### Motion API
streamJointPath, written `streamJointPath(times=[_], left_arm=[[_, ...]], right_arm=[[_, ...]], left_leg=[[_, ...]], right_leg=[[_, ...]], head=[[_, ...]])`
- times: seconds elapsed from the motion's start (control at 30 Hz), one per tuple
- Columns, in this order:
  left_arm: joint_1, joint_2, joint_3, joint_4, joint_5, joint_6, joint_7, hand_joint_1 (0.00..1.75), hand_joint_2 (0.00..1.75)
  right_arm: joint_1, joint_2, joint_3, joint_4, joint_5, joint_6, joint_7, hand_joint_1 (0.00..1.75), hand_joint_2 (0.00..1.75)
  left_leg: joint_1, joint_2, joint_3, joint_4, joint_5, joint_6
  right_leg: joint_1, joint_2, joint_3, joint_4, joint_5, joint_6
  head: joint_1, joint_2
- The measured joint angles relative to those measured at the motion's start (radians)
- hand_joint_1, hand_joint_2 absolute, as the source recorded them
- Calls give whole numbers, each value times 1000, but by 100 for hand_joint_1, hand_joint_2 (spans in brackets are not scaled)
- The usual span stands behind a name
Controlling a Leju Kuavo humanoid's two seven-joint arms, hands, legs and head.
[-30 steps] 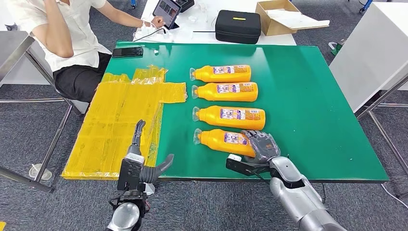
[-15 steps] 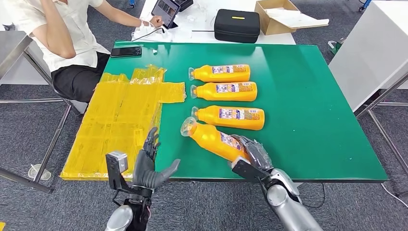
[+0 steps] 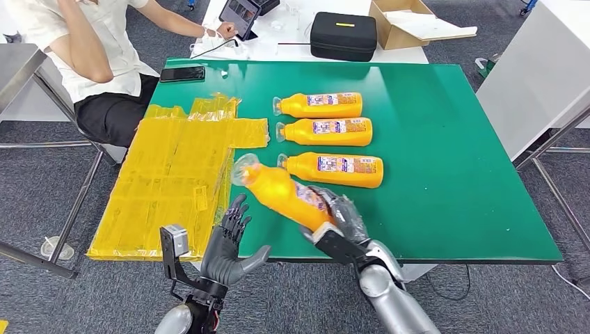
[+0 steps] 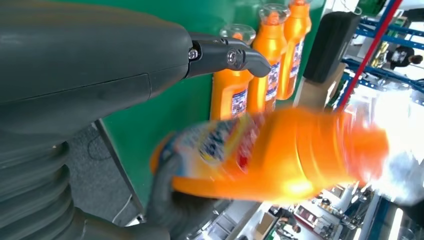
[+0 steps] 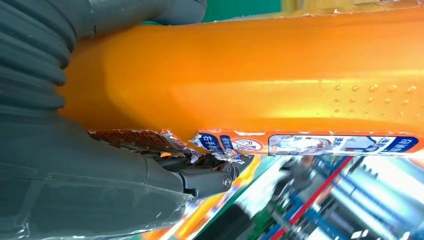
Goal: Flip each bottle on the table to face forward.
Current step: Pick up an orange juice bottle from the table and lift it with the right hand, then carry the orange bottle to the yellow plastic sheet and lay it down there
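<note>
My right hand (image 3: 339, 217) has its fingers wrapped round the base of 1 orange bottle (image 3: 282, 193), lifted off the green table (image 3: 445, 139) near its front edge, clear cap tilted up toward the yellow sheet (image 3: 174, 174). Its blue, white and red label shows, torn at 1 edge, print too small to read. My left hand (image 3: 229, 247) hovers beside it, fingers spread, released. 3 bottles (image 3: 334, 130) lie in a row behind.
</note>
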Motion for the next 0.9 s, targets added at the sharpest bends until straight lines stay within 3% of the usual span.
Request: streamJointPath(times=[0.33, 0.63, 0.73, 0.77, 0.87, 0.9], left_arm=[[-57, -15, -7, 44, -20, 88, -23, 0, 175], [-80, -25, 3, 77, 51, 58, -51, 3, 175], [-84, -27, 5, 81, 79, 25, -67, 134, 175], [-84, -28, 6, 81, 95, 8, -69, 175, 175], [-86, -30, 11, 81, 154, -56, -61, 175, 175], [-87, -30, 14, 81, 172, -73, -57, 175, 175]], right_arm=[[-54, 64, 159, 100, 15, -1, -10, 173, 175], [-57, 68, 241, 99, -6, -16, -49, 167, 175], [-61, 68, 253, 98, -22, -14, -51, 143, 175], [-63, 68, 256, 98, -29, -13, -53, 109, 175], [-66, 68, 264, 98, -46, -9, -65, 6, 175], [-66, 68, 266, 98, -50, -7, -68, 0, 175]], left_leg=[[0, 0, -1, 0, 0, 0], [0, 0, -1, 0, 0, 0], [0, 0, -1, 0, 0, 0], [0, 0, -1, 0, 0, 0], [0, 0, -1, 0, 0, 0], [0, 0, -1, 0, 0, 0]], right_leg=[[0, 0, -1, 0, 0, 0], [0, 0, -1, 0, 0, 0], [0, 0, -1, 0, 0, 0], [0, 0, -1, 0, 0, 0], [0, 0, -1, 0, 0, 0], [0, 0, -1, 0, 0, 0]], head=[[0, 0], [0, 0], [0, 0], [0, 0], [0, 0], [0, 0]])
